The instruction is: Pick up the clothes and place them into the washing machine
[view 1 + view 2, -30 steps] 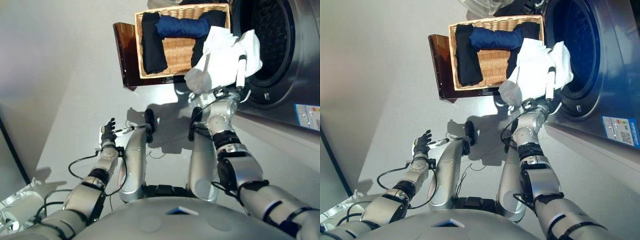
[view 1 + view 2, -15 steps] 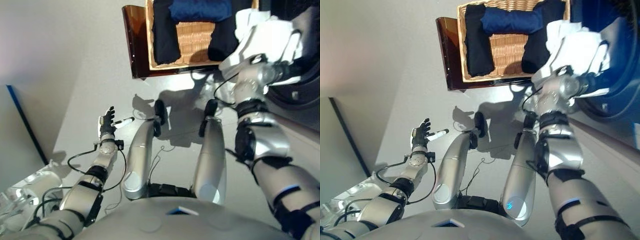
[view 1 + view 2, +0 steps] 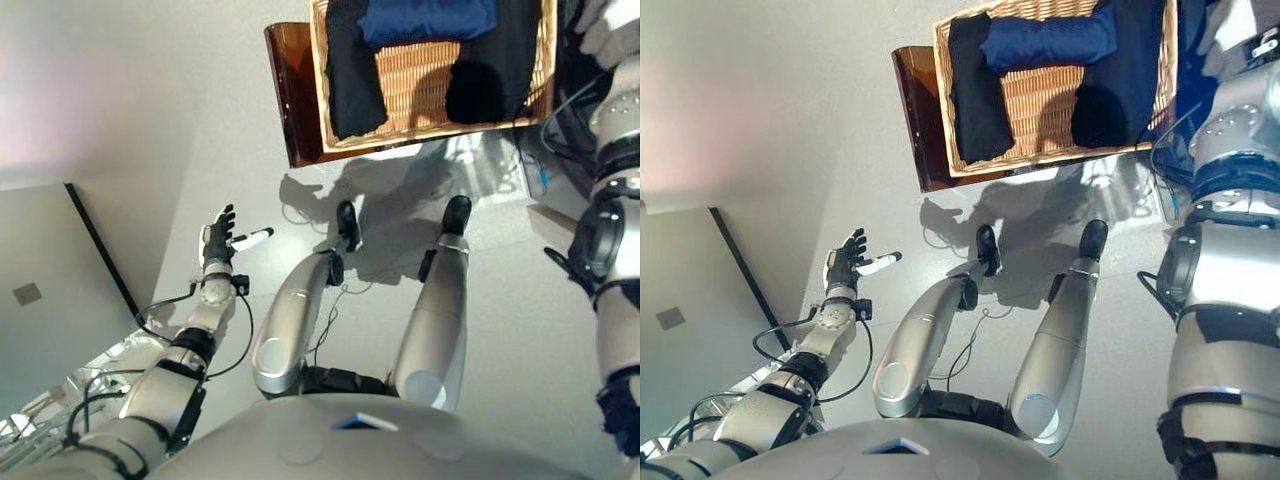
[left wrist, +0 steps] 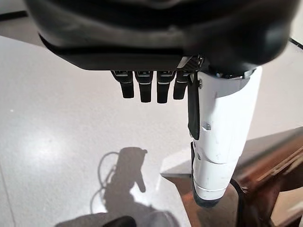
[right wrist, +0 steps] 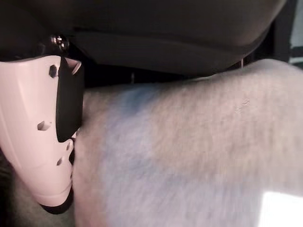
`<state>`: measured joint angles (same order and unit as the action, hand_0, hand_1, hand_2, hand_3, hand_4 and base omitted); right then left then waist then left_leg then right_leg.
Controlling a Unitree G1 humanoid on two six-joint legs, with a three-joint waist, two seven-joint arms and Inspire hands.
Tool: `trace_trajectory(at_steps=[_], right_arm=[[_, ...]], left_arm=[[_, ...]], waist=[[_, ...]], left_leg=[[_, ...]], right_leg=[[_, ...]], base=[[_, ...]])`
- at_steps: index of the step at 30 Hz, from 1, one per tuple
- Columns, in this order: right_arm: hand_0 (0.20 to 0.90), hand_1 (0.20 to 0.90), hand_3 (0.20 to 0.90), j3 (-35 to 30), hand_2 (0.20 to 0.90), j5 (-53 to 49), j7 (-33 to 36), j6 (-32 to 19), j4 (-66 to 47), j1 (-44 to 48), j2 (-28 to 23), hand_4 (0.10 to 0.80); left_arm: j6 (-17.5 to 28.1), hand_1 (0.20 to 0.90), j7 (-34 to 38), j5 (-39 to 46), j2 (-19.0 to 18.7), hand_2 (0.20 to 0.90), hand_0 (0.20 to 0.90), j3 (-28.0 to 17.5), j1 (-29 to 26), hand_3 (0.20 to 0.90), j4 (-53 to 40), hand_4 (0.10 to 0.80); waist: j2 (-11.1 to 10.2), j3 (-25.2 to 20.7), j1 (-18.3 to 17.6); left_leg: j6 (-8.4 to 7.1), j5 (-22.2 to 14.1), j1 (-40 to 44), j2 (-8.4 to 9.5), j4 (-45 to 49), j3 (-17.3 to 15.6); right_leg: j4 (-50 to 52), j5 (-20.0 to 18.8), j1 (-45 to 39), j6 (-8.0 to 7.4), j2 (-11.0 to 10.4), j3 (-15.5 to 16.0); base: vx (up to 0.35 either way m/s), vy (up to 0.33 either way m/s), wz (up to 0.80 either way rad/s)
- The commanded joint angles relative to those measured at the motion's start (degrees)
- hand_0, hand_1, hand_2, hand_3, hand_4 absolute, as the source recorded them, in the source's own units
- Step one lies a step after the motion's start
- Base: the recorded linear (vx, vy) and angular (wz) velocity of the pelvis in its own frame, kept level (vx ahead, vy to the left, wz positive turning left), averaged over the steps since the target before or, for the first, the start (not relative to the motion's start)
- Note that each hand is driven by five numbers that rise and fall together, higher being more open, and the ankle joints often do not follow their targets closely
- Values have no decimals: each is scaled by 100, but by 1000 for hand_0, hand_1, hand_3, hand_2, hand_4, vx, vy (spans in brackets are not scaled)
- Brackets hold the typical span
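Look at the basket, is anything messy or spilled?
Nothing stands out. The woven wicker basket sits level on its brown stand, and the black clothes and the folded blue garment lie inside it.

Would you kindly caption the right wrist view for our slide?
Right hand, white-covered thumb beside a pale grey-white garment that fills the view.

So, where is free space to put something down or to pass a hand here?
Bare floor lies open left of the brown stand, around the idle left hand. In the wicker basket only a woven strip shows between the black garments; the blue garment lies across them. It is crowded by the right hand, against the pale cloth.
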<state>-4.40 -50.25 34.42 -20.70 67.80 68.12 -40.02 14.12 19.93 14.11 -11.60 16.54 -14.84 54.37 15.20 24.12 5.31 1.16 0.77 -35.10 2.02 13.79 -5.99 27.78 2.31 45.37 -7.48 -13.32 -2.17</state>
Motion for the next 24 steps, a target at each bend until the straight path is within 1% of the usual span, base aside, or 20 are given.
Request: trace_trajectory(at_steps=[1, 2, 3, 4, 6, 7, 8, 10, 13, 15, 16, 17, 18, 22, 23, 24], right_arm=[[200, 200, 200, 522, 200, 524, 202, -846, -974, 325, -816, 300], [200, 200, 200, 522, 200, 532, 211, -842, -978, 324, -821, 300], [200, 200, 200, 614, 200, 742, 381, -838, -1042, 450, -1175, 300], [200, 200, 200, 621, 200, 752, 394, -835, -1045, 458, -1176, 300], [200, 200, 200, 684, 200, 952, 514, -800, -1095, 516, -1411, 300], [200, 200, 200, 693, 200, 960, 523, -797, -1094, 527, -1413, 300], [200, 200, 200, 681, 200, 1139, 718, -837, -1228, 534, -1607, 300], [200, 200, 200, 621, 200, 1214, 860, -801, -1105, 540, -1807, 300], [200, 200, 200, 555, 200, 1364, 1083, -807, -1260, 462, -1845, 300], [200, 200, 200, 532, 200, 1383, 1073, -762, -1232, 405, -1840, 300], [214, 214, 214, 567, 214, 1337, 1044, -726, -1150, 435, -1806, 310], [269, 269, 269, 574, 269, 1333, 1040, -727, -1143, 442, -1807, 349], [900, 900, 900, 570, 900, 1278, 968, -718, -1113, 415, -1745, 800], [900, 900, 900, 637, 900, 695, 359, -616, -931, 318, -1536, 800], [900, 900, 900, 643, 900, 666, 325, -624, -907, 325, -1543, 800], [900, 900, 900, 677, 900, 393, -10, -546, -807, 257, -1434, 800]], left_arm=[[120, 900, 148, 177, -179, 900, 900, 85, 216, 900, 262, 800], [118, 900, 148, 178, -176, 900, 900, 91, 217, 900, 259, 800], [126, 900, 179, 123, -231, 900, 900, 93, 281, 900, 235, 800], [125, 900, 181, 121, -225, 900, 900, 93, 280, 900, 232, 800], [123, 900, 209, 79, -252, 900, 900, 48, 310, 900, 242, 800], [123, 900, 210, 78, -246, 900, 900, 49, 307, 900, 242, 800], [123, 900, 250, 36, -242, 900, 900, 6, 333, 900, 250, 800], [140, 900, 267, 13, -255, 900, 900, 12, 351, 900, 243, 800], [146, 900, 309, 6, -247, 900, 900, -22, 370, 900, 213, 800], [151, 900, 322, 6, -264, 900, 900, -12, 377, 900, 233, 800], [164, 900, 324, 41, -261, 900, 900, -9, 393, 900, 242, 800], [165, 900, 323, 41, -259, 900, 900, -10, 395, 900, 242, 800], [161, 900, 320, 58, -242, 900, 900, -22, 394, 900, 276, 800], [147, 900, 228, 174, -223, 900, 900, 6, 382, 900, 284, 800], [147, 900, 225, 176, -227, 900, 900, 5, 384, 900, 284, 800], [131, 900, 164, 215, -218, 900, 900, -1, 393, 900, 346, 800]], waist=[[62, -776, 55], [68, -776, 56], [73, -815, 90], [78, -813, 89], [69, -845, 89], [72, -845, 92], [62, -871, 75], [42, -917, 82], [27, -925, 24], [0, -939, 0], [-8, -947, -6], [-9, -947, -4], [-13, -952, -13], [-39, -955, -45], [-41, -955, -45], [-57, -946, -72]], left_leg=[[-707, -252, -23, -63, 114, 169], [-706, -241, -12, -61, 95, 173], [-708, -133, 67, 3, -125, 218], [-707, -123, 75, 5, -141, 218], [-697, -94, 113, 32, -255, 216], [-696, -90, 115, 32, -263, 213], [-683, -74, 110, 35, -313, 215], [-679, -81, 96, 41, -299, 220], [-671, -93, 84, 34, -272, 200], [-664, -119, 110, 45, -259, 190], [-658, -133, 115, 43, -247, 160], [-658, -134, 116, 42, -247, 156], [-655, -139, 125, 38, -252, 141], [-656, -140, 161, 19, -256, 94], [-656, -141, 162, 18, -255, 94], [-656, -133, 183, 7, -262, 93]], right_leg=[[-452, -11, -213, -15, 296, 182], [-463, -16, -224, -15, 294, 187], [-579, -64, -283, -15, 266, 200], [-587, -68, -287, -15, 265, 201], [-651, -106, -293, -32, 255, 183], [-654, -108, -291, -33, 255, 180], [-693, -136, -275, -37, 251, 157], [-713, -135, -290, -43, 248, 141], [-704, -147, -278, -33, 257, 102], [-722, -156, -294, -38, 280, 68], [-737, -177, -296, -41, 289, 31], [-739, -178, -295, -41, 290, 27], [-763, -193, -309, -40, 295, 6], [-845, -239, -360, -27, 307, -46], [-849, -242, -364, -27, 307, -46], [-876, -261, -387, -17, 319, -57]], base=[[31, 16, 36], [37, 29, 30], [27, 24, 11], [38, 39, 7], [24, 34, 9], [30, 42, 9], [0, 0, 0], [20, 17, 0], [4, 6, -1], [10, 19, -3], [1, 16, -3], [-2, 20, -5], [0, 17, -5], [-10, -1, -5], [0, 0, 0], [0, 0, 0]])
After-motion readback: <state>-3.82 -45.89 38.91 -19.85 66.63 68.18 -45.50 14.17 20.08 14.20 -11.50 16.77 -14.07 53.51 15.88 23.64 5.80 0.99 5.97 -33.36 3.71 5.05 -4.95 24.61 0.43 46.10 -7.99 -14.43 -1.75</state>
